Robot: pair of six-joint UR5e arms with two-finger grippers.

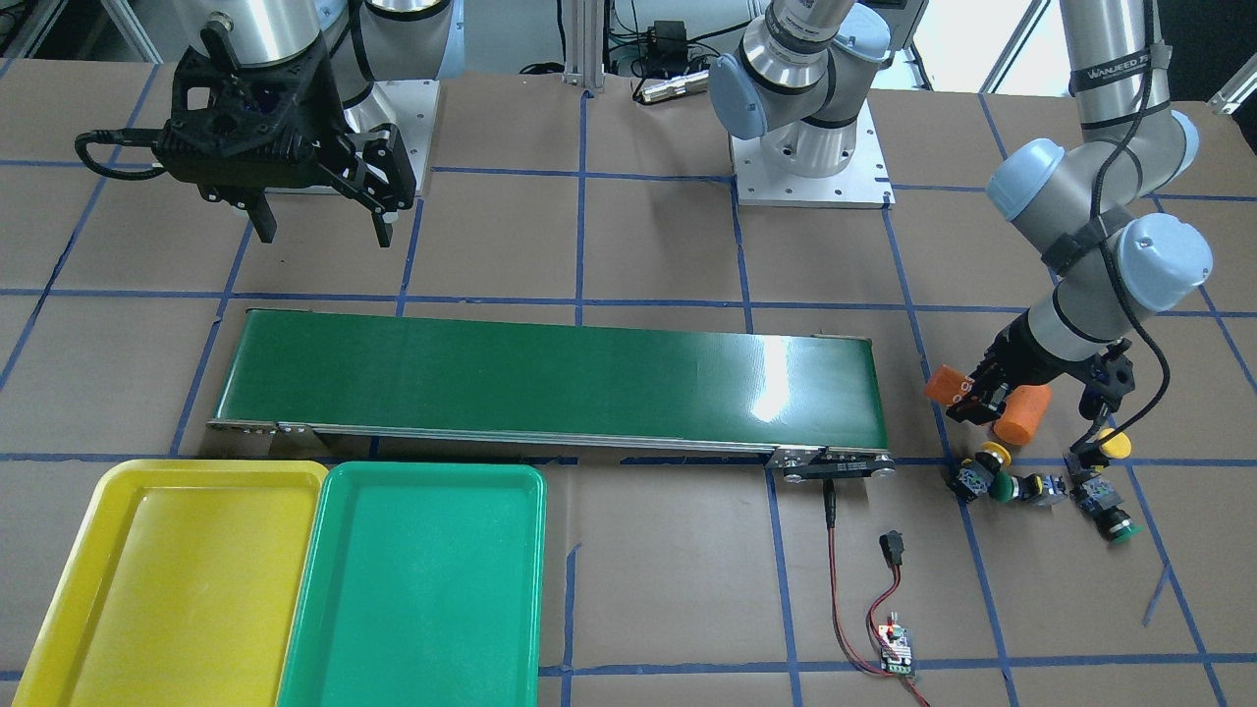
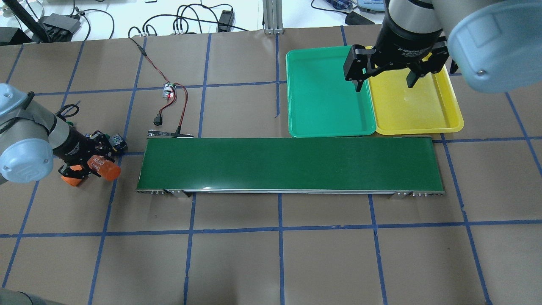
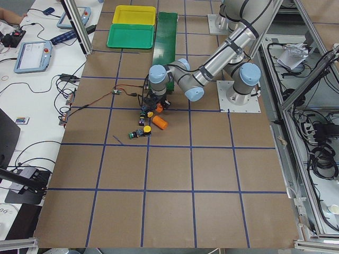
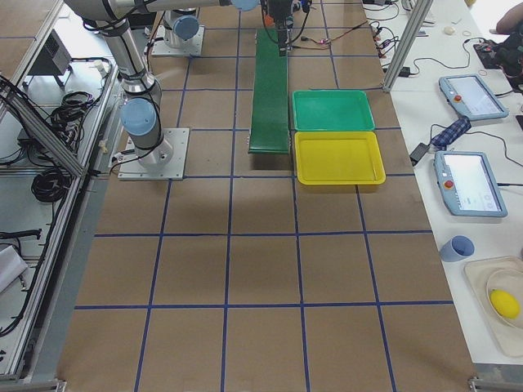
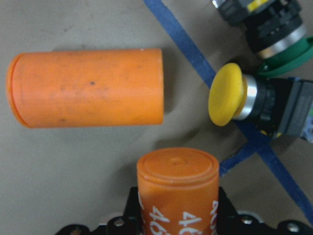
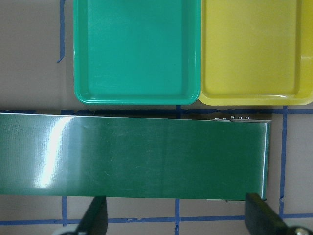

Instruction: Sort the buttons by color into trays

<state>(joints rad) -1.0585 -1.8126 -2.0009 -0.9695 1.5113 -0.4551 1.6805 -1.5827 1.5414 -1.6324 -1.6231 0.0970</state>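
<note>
Left tool [image 1: 974,401], clamping an orange cylinder [image 5: 177,191], should drop it before pinching the yellow button [image 5: 230,94]; right tool [image 2: 384,84] open.

Facing the robot, you see a brown table [image 1: 668,245] crossed by a blue tape grid [image 1: 581,226]. At 8 o'clock a yellow tray [image 1: 187,579] sits beside a green tray [image 1: 422,589]; the belt [image 1: 550,378] is dark green. At 3 o'clock the buttons [image 1: 994,457] show yellow and green caps on black-and-grey bodies, near two orange cylinders [image 1: 1021,414], one lettered white.
</note>
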